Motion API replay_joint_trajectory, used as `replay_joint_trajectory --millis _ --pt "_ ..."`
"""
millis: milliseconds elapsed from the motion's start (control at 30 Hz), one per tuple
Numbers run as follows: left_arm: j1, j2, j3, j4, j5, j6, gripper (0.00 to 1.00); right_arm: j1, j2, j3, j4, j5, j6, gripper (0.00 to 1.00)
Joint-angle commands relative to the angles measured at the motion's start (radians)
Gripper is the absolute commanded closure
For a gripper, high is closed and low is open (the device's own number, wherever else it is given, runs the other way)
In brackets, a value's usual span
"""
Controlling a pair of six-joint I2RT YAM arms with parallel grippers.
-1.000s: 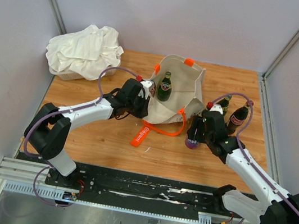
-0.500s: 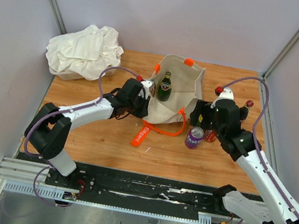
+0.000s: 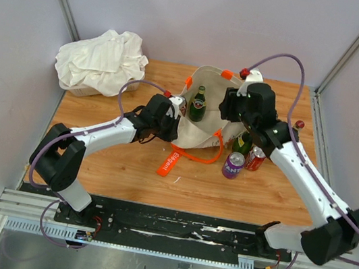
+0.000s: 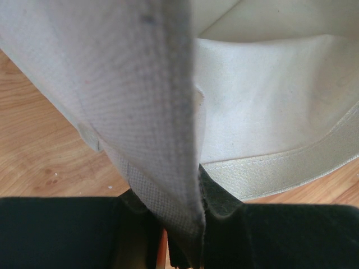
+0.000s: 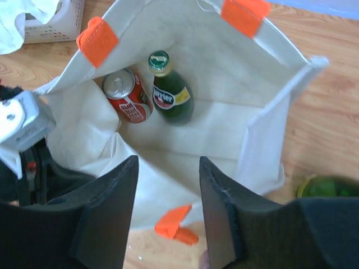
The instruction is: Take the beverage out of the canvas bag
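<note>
Your right gripper (image 5: 168,168), jaws apart, over the canvas bag (image 5: 235,84), green bottle (image 5: 171,95) inside, red can (image 5: 128,98) just left of it

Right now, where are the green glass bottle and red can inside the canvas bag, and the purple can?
Green glass bottle (image 5: 168,96): right wrist view, its label.
Red metal can (image 5: 133,106): right wrist view, its side.
Purple metal can (image 3: 232,167): top view, its side.

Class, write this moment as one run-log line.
left pincer: shut on bag rim | right pincer: open, over bag | in bag: green bottle, red can
</note>
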Motion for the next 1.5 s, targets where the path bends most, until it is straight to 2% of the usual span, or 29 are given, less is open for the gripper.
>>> replay_joint_trajectory --millis 0,100,400,800,933,1033,1167,1200,1233,1267,1467 --pt "-0.01 0.012 0.018 -0.018 -0.001 -0.005 0.87 0.024 0.144 0.113 0.06 -0.059 -0.088 0.47" --pt "-0.01 0.016 0.018 -0.018 -0.004 -0.009 0.87 0.023 0.245 0.175 0.075 -0.046 -0.112 0.37" --pt "-0.01 0.029 0.012 -0.011 -0.015 -0.022 0.87 0.019 0.496 0.318 0.128 -0.017 -0.146 0.29" --pt "-0.01 0.053 0.025 -0.015 -0.016 -0.027 0.87 -0.016 0.659 0.411 0.196 -0.044 -0.144 0.31" --pt "-0.01 0.062 0.033 -0.016 -0.015 -0.027 0.87 -0.018 0.687 0.408 0.221 -0.04 -0.149 0.4" --pt "-0.01 0.066 0.035 -0.016 -0.016 -0.027 0.87 -0.02 0.697 0.395 0.236 -0.034 -0.149 0.55" --pt "-0.01 0.066 0.034 -0.014 -0.016 -0.029 0.87 -0.021 0.705 0.378 0.238 -0.025 -0.152 0.68" --pt "-0.01 0.065 0.034 -0.013 -0.017 -0.029 0.87 -0.021 0.706 0.376 0.238 -0.026 -0.157 0.77" --pt "-0.01 0.067 0.035 -0.012 -0.019 -0.029 0.87 -0.021 0.707 0.375 0.236 -0.024 -0.16 0.91" --pt "-0.01 0.067 0.033 -0.012 -0.019 -0.027 0.87 -0.021 0.706 0.376 0.236 -0.027 -0.165 0.97" --pt "-0.01 0.069 0.026 -0.003 -0.023 -0.026 0.87 -0.023 0.674 0.395 0.243 -0.086 -0.209 0.99"
